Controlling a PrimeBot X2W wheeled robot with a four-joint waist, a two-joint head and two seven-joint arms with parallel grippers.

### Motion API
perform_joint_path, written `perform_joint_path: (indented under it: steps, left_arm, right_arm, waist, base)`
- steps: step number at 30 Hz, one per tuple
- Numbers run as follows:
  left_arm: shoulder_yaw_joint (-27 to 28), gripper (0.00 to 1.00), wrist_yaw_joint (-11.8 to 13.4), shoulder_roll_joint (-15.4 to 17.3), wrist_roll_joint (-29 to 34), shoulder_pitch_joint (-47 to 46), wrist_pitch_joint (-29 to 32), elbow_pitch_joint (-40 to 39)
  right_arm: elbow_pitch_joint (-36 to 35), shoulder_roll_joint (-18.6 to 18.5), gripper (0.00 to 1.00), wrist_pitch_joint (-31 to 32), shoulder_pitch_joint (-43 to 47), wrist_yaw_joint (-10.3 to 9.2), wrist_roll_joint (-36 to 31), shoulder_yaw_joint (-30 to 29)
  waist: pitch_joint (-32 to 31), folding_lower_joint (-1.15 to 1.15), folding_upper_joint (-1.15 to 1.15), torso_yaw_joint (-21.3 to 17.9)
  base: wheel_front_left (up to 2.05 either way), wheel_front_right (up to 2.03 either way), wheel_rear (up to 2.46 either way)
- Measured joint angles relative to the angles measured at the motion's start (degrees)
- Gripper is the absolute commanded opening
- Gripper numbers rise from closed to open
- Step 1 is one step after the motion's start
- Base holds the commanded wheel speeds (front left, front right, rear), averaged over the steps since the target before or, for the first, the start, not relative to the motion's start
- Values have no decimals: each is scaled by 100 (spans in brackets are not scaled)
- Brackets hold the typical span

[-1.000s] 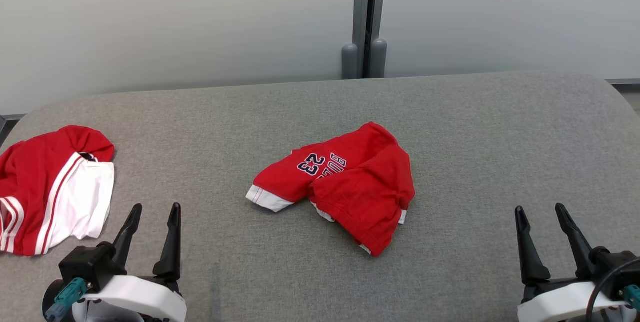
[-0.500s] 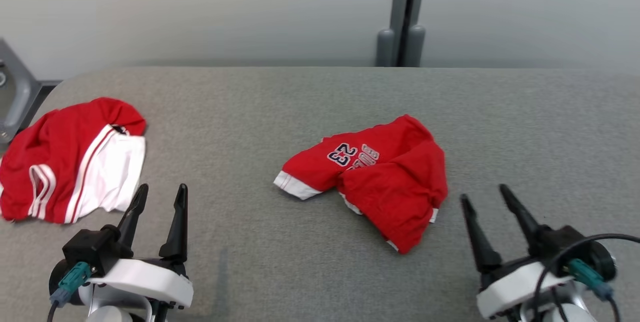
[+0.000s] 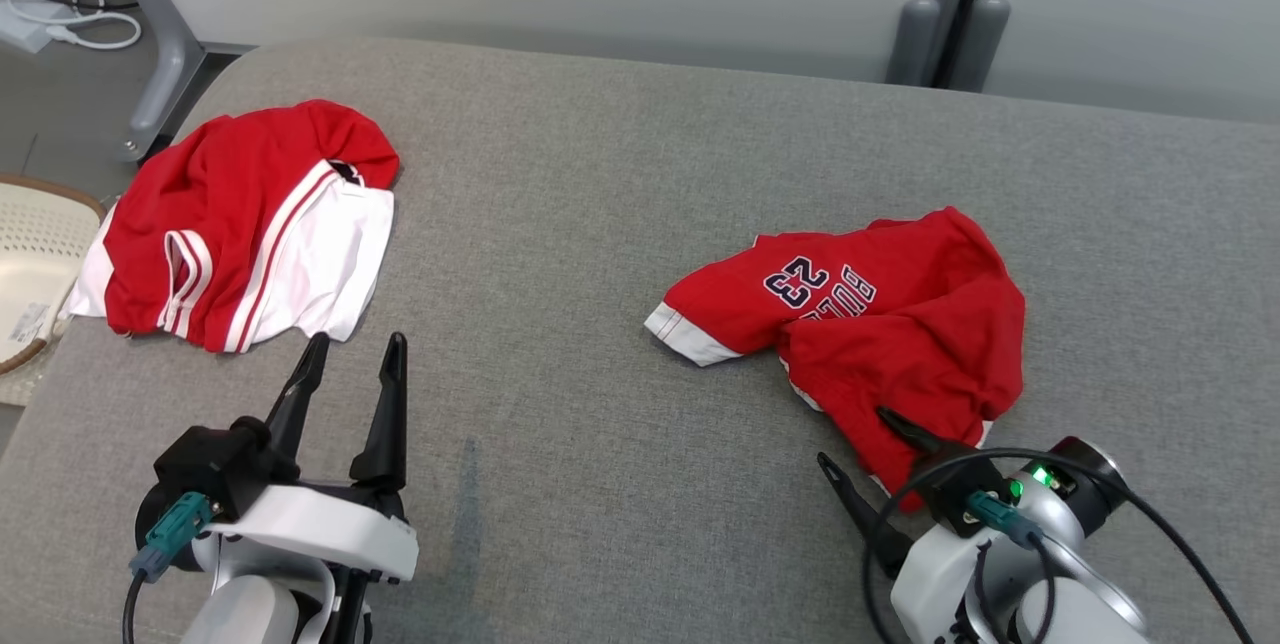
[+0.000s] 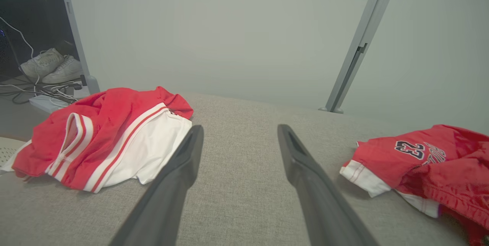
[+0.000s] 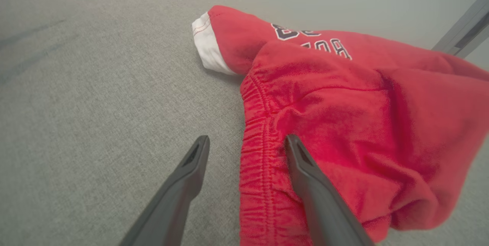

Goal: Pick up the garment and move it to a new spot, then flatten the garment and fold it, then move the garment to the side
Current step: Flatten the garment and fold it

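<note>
Right claw (image 3: pixel 852 436) has advanced, spread, straddling the waistband (image 5: pixel 254 158) of the garment (image 3: pixel 900 334), placed for pickup; left claw (image 3: pixel 357 342) spread, idle.

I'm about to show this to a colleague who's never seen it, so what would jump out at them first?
The crumpled red shorts printed with 23, right of centre on the grey padded surface, with the right gripper open at their near elastic edge. Then the red-and-white garment bunched at the far left, the left gripper open over bare fabric beside it.
</note>
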Motion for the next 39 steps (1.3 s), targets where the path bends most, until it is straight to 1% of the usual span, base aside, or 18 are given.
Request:
perform_joint_path:
  steps: [2, 5, 8, 9, 10, 11, 12, 17, 20, 25, 27, 31, 33, 39]
  left_arm:
    - [7, 100, -24, -47, 11, -64, -13, 22]
    - [29, 100, -31, -78, 44, -76, -32, 67]
    - [58, 100, -67, -100, 54, -112, -37, 88]
    - [63, 100, -74, -113, 68, -130, -43, 93]
    - [73, 100, -79, -123, 79, -153, -43, 96]
    - [88, 100, -82, -125, 91, -163, -48, 94]
    - [101, 100, -85, -127, 92, -164, -48, 96]
    - [164, 100, -99, -142, 151, -164, -51, 80]
    - [196, 100, -107, -140, 188, -164, -57, 70]
    - [225, 100, -125, -132, 226, -174, -57, 47]
    - [232, 100, -126, -116, 243, -181, -57, 41]
    - [238, 100, -124, -100, 250, -195, -57, 30]
    - [241, 100, -122, -92, 250, -199, -57, 27]
    - [234, 100, -96, -53, 252, -209, -38, -12]
  right_arm:
    - [84, -113, 100, 165, -125, 0, -244, 136]
    - [152, -190, 100, 410, -230, 1, -474, 287]
    - [267, -229, 99, 725, -294, 1, -617, 263]
    - [276, -229, 49, 811, -298, 1, -626, 233]
    - [276, -232, 32, 871, -300, 1, -664, 198]
    - [258, -230, 32, 893, -301, 1, -660, 159]
    - [222, -231, 0, 907, -303, 1, -658, 112]
    - [-152, -203, 0, 838, -304, 1, -535, -130]
    - [-472, -120, 0, 733, -304, 1, -454, -222]
    - [-1069, 62, 0, 591, -371, 0, -271, -192]
    - [-1448, 189, 0, 515, -460, 1, -153, -108]
    - [-1928, 292, 0, 426, -566, 0, -18, -81]
    - [-2049, 319, 0, 397, -589, 1, 11, -85]
    - [-2817, 495, 0, 260, -666, 0, 238, -311]
  waist:
    - [64, 0, 0, 48]
    - [122, 0, 0, 76]
    - [151, 0, 0, 65]
    - [157, 0, 0, 59]
    - [161, 0, 0, 49]
    - [166, 0, 0, 36]
    - [173, 0, 0, 21]
    - [199, 0, 0, -107]
    - [209, 0, 0, -210]
    - [221, 0, 0, -408]
    - [223, 0, 0, -542]
    - [216, 0, 0, -728]
    - [211, 0, 0, -772]
    - [187, 0, 0, -1015]
  base:
    - [0, 0, 0]
    - [0, 0, 0]
    - [0, 0, 0]
    - [0, 0, 0]
    - [0, 0, 0]
    - [0, 0, 0]
    - [0, 0, 0]
    - [0, 0, 0]
    - [0, 0, 0]
    - [0, 0, 0]
    - [0, 0, 0]
    - [0, 0, 0]
    - [0, 0, 0]
    - [0, 0, 0]
